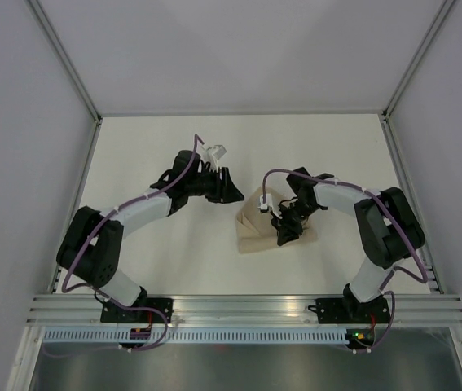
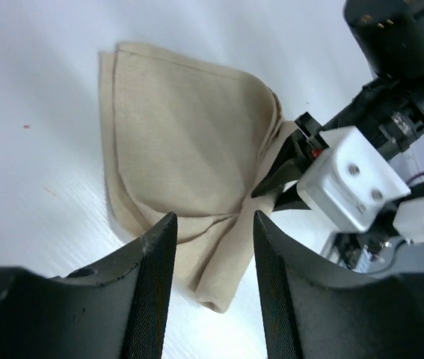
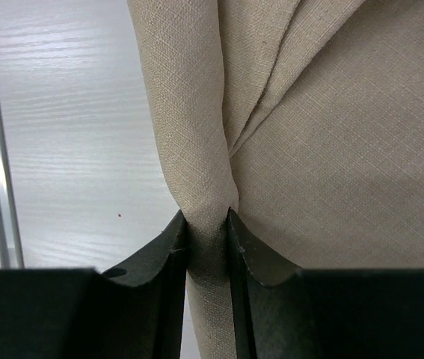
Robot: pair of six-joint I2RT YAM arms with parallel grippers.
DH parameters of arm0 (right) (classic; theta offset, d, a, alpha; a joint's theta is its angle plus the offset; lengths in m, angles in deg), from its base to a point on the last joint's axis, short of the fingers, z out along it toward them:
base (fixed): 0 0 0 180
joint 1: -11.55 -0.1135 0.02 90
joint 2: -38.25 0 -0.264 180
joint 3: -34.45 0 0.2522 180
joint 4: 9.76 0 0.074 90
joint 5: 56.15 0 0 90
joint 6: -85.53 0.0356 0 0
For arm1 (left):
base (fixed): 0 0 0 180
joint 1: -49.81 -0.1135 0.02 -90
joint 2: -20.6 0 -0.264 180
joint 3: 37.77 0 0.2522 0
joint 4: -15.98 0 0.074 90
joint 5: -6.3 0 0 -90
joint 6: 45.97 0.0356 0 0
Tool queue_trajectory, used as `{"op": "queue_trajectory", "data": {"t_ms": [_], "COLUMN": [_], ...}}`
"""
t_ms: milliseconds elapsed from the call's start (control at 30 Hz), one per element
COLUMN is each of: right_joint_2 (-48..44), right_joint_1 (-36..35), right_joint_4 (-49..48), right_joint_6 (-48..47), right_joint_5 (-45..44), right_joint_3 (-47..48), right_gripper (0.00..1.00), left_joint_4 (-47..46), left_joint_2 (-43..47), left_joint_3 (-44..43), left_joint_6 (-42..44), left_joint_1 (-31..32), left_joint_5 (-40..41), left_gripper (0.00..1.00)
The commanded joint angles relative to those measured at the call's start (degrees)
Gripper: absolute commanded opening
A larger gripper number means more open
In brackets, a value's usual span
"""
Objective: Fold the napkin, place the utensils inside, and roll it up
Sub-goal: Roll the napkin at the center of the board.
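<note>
The right gripper is pinched narrowly on a bunched fold of the napkin, which spreads out ahead of its fingers, rumpled on the counter. The left gripper stands parted and holds nothing, with the napkin just ahead of it.

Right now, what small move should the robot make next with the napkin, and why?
Probably the right gripper should open and let go of its pinched fold: the sheet is bunched, not neatly folded, and the left gripper hangs open, holding nothing.
</note>
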Motion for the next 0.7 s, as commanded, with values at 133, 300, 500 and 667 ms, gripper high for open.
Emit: {"op": "queue_trajectory", "data": {"t_ms": [133,300,500,667], "right_joint_2": [14.94,20.76,27.08,28.24], "right_joint_1": [2.61,4.36,6.12,6.56], "right_joint_4": [16.11,22.25,27.45,27.90], "right_joint_6": [-9.03,-11.58,-13.61,-13.61], "right_joint_5": [4.57,6.86,8.44,8.71], "right_joint_3": [10.46,16.70,21.98,23.04], "right_gripper": [0.30,0.31,0.31,0.31], "left_joint_4": [-15.41,-18.40,-15.25,-14.45], "left_joint_2": [13.26,18.81,15.31,8.46], "left_joint_3": [12.73,17.67,17.50,16.01], "left_joint_6": [4.83,19.59,36.65,42.71], "left_joint_1": [5.88,17.64,31.02,37.08], "left_joint_5": [15.41,30.33,41.33,44.52], "left_gripper": [0.50,0.52,0.54,0.55]}}
